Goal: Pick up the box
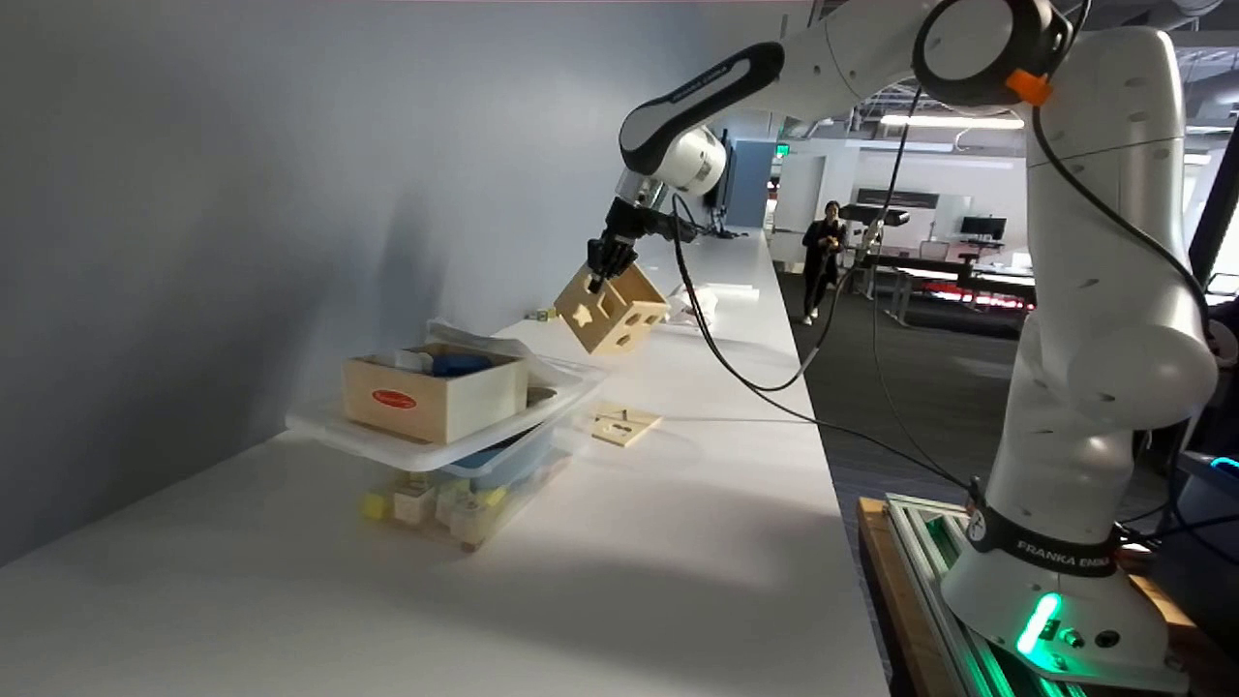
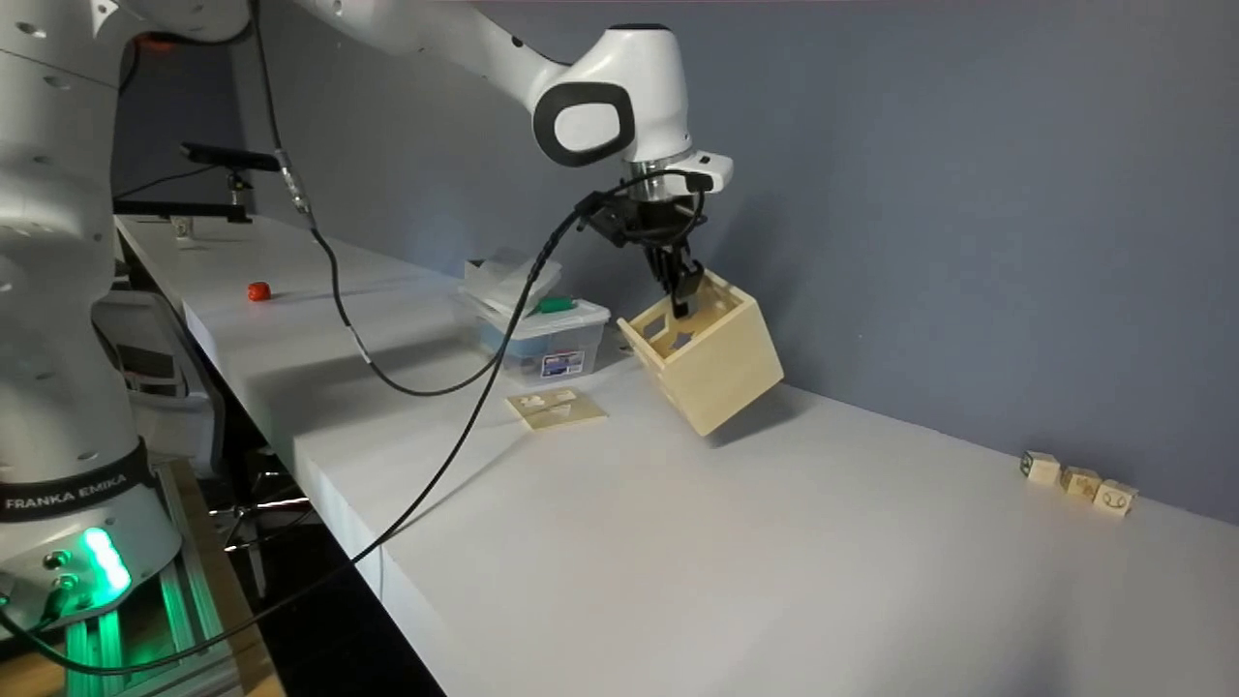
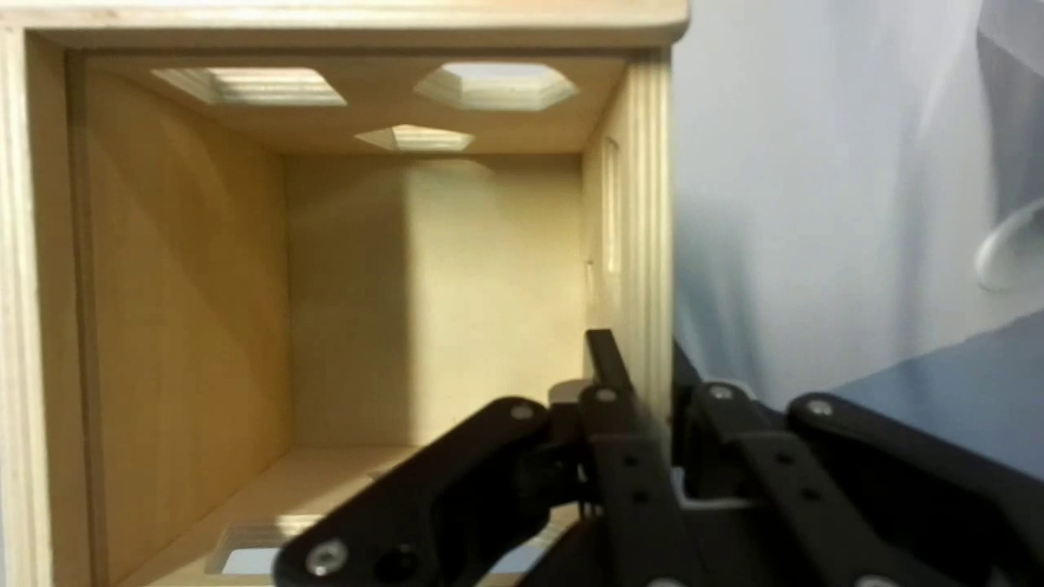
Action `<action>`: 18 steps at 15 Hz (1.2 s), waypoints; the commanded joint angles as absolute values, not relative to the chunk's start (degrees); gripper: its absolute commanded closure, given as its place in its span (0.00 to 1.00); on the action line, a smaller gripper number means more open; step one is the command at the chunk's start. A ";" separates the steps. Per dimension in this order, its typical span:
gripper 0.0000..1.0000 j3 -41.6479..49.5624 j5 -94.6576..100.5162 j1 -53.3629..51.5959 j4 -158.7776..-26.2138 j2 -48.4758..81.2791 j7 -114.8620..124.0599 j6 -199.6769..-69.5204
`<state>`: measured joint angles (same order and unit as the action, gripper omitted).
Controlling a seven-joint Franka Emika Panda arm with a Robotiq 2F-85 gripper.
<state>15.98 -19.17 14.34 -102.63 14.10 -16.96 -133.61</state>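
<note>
Grey wall point(image 1: 319, 203): dimly lit, softly shadowed in both exterior views. Green base light point(image 2: 106, 559): overexposed. Box point(image 3: 342, 293) interior: half shaded. Wrist-view background point(image 3: 824, 187): apparently out of focus.

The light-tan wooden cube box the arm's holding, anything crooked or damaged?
Yes: the box tilts sharply in both exterior views, likely because the black tool grips only one side wall. It's open on one side; the flat tan wooden panel with cut-outs on the white table may be its cover. No damage shows.
</note>
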 commanded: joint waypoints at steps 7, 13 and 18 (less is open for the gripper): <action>0.97 12.79 -9.39 16.30 -93.03 17.10 -19.31 -105.12; 0.97 12.74 -9.74 16.37 -88.33 22.73 -11.35 -106.56; 0.97 12.69 -9.81 16.98 -84.21 27.32 -6.06 -105.18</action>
